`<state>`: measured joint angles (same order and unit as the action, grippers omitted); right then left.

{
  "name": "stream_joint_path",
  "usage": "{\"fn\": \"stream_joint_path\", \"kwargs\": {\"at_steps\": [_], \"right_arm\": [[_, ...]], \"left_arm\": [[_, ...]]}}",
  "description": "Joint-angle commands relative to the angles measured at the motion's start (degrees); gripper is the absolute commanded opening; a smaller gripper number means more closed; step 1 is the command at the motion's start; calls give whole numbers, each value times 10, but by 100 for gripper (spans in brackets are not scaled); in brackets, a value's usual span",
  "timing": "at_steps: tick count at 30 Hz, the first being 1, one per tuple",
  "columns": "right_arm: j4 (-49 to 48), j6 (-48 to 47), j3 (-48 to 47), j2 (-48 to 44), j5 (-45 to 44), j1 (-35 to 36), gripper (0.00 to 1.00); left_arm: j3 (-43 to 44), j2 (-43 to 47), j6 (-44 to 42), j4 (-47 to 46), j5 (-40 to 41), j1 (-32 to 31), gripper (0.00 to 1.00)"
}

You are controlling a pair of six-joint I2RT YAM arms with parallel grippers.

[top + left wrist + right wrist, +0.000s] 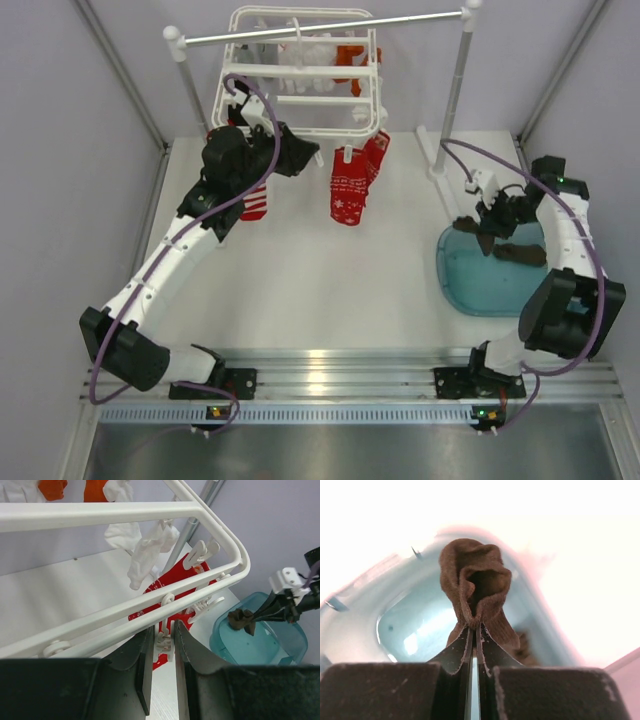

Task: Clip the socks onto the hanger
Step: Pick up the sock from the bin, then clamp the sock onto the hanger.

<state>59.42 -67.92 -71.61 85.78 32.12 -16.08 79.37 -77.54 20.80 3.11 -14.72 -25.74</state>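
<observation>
The white hanger (pixel 300 75) hangs at the back from a rail. A pair of red snowflake socks (pixel 355 185) is clipped to its front edge and also shows in the left wrist view (pixel 192 582). My left gripper (pixel 310 158) is at the frame's front bar, its jaws (pixel 162 630) closed on a dangling white clip (pixel 165 644). My right gripper (pixel 487 232) is shut on a dark brown sock (pixel 475 577) and holds it above a teal tub (pixel 475 285). A second brown sock (pixel 525 253) lies in the tub.
A grey metal rail (pixel 330 27) on white posts (pixel 455 90) carries the hanger. A red-and-white striped sock (pixel 255 202) hangs under my left arm. An orange sock (pixel 352 55) and white items (pixel 145 555) hang further back. Walls close in both sides.
</observation>
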Motion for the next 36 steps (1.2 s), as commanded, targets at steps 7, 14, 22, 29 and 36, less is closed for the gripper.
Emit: {"fn": "stream_joint_path", "kwargs": {"at_steps": [7,14,22,29,36], "right_arm": [[163,-50,-180,-32,179,227,0],[37,-23,-209,-33,125,397,0],[-74,5,-274,-6,45,488,0],[-168,37,-281,11,-10,516,0],[-200,43,-290,28,-36,526,0]], "left_arm": [[-3,27,1,-18,-36,8,0],[-4,32,1,-15,-64,10,0],[-5,40,-13,0,-80,14,0],[-4,36,-13,-3,-87,15,0],[-3,28,-8,-5,-97,16,0]]}}
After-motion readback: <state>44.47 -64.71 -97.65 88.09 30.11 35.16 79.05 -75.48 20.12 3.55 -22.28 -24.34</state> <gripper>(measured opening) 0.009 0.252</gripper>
